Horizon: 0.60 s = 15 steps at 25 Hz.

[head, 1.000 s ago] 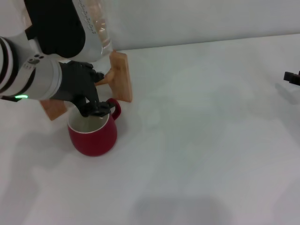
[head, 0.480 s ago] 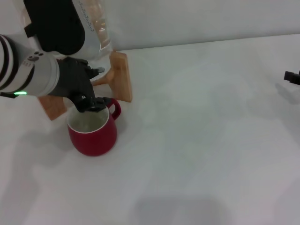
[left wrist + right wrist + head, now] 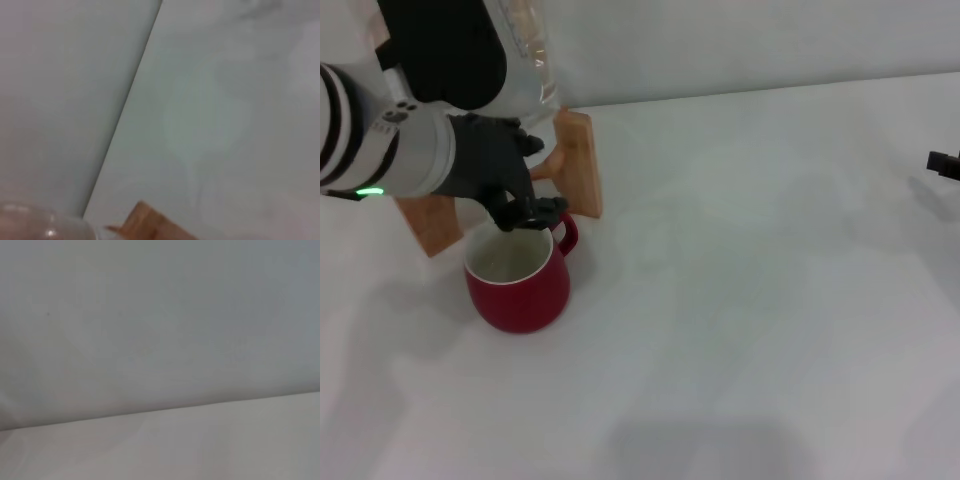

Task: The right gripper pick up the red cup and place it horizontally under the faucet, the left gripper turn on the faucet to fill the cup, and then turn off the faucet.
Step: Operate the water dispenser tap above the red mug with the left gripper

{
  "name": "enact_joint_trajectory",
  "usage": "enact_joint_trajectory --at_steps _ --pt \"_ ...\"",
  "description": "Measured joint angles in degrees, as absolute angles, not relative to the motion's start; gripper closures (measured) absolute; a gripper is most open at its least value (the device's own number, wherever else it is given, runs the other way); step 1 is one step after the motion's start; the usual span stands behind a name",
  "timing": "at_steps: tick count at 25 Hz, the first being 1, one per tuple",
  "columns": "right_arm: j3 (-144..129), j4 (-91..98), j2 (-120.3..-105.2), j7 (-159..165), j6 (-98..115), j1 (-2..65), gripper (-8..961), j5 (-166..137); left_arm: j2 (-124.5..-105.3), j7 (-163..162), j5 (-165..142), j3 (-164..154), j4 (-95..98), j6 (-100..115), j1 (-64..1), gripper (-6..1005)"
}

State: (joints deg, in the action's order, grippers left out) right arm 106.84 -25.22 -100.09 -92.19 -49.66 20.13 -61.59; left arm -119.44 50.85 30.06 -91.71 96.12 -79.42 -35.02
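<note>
The red cup stands upright on the white table, in front of the wooden stand, its handle pointing to the back right. My left gripper hangs just over the cup's far rim, below the clear glass jar. The black hand covers the faucet, so the faucet is hidden. At the far right edge of the head view only a black tip of my right gripper shows, far from the cup. The left wrist view holds a bit of the jar and the stand.
The white table stretches from the cup to the right, with a pale wall behind it. The stand's other wooden foot lies left of the cup. The right wrist view shows only wall and tabletop.
My left gripper rose a little from the cup's rim, dipping left and then back right. The cup and the right arm have not moved.
</note>
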Motion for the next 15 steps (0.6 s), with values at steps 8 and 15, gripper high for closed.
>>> enact_joint_trajectory --at_steps 8,15 --pt "106.9 -25.2 -100.10 -92.2 -49.7 20.1 407 -61.6 -119.38 51.8 35.9 -90.4 100.2 -79.2 -32.5 337" --pt "107.5 -25.2 -100.19 -92.2 -49.8 19.8 407 -61.6 -119.35 54.5 47.0 -86.3 104.8 -76.2 -24.2 337"
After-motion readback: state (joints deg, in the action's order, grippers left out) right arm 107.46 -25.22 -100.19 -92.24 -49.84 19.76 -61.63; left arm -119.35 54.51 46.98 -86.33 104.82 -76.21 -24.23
